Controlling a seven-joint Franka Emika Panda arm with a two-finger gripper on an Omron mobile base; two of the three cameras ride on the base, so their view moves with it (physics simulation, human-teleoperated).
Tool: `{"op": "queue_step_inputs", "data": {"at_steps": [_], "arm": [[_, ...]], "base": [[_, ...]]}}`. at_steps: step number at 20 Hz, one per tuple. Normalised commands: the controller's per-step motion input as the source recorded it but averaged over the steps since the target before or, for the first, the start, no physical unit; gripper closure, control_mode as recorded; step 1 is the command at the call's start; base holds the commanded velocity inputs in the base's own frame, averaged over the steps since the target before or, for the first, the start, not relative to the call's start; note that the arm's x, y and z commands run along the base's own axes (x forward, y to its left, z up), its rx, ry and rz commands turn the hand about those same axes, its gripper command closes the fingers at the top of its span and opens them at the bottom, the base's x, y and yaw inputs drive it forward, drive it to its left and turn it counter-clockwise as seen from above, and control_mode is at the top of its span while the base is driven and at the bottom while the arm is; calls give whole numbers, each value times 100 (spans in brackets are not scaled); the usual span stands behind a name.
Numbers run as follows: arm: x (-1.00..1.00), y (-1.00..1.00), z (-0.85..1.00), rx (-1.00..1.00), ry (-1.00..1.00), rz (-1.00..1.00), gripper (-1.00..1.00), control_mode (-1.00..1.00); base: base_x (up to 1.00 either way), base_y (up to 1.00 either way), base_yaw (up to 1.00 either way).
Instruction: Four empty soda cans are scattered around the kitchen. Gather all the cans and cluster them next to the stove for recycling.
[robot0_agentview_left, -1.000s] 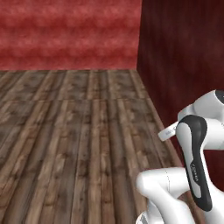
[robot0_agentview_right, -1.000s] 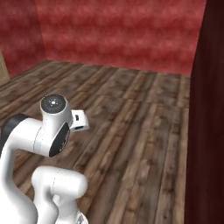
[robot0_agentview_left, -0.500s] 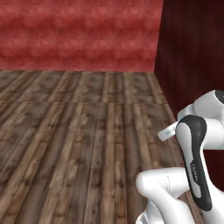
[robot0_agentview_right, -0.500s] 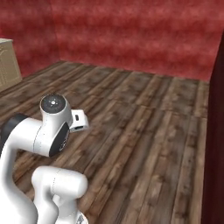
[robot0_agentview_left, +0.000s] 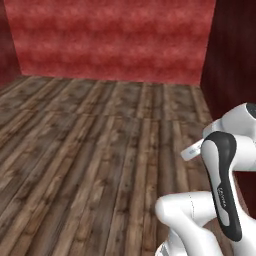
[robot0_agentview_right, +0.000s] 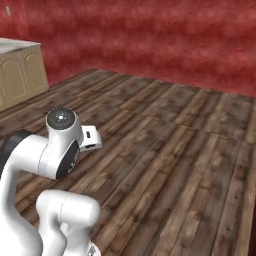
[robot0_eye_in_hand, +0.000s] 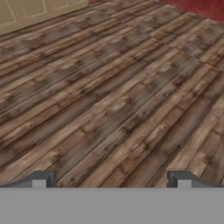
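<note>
Hand view: gripper (robot0_eye_in_hand: 111, 179) fingers spread wide, empty, over worn wood-plank floor (robot0_eye_in_hand: 109, 96); one beige panelled cabinet (robot0_agentview_right: 17, 72), red mottled wall (robot0_agentview_left: 110, 40).

No text, label or number is readable anywhere except the name FRANKA on the arm's dark panel.

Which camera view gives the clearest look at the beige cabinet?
The right base view: the beige cabinet stands against the red wall with panelled doors and pale top visible. The hand view catches just a strip of its base beyond the open gripper.
</note>
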Motion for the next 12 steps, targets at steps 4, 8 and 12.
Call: {"op": "queue_step_inputs", "data": {"at_steps": [4,8,12], "arm": [[0,0,0,0,0,0,-100,100],[0,0,0,0,0,0,-100,100],[0,0,0,0,0,0,-100,100]], "base": [[20,18,30],[30,18,28],[43,13,25]]}}
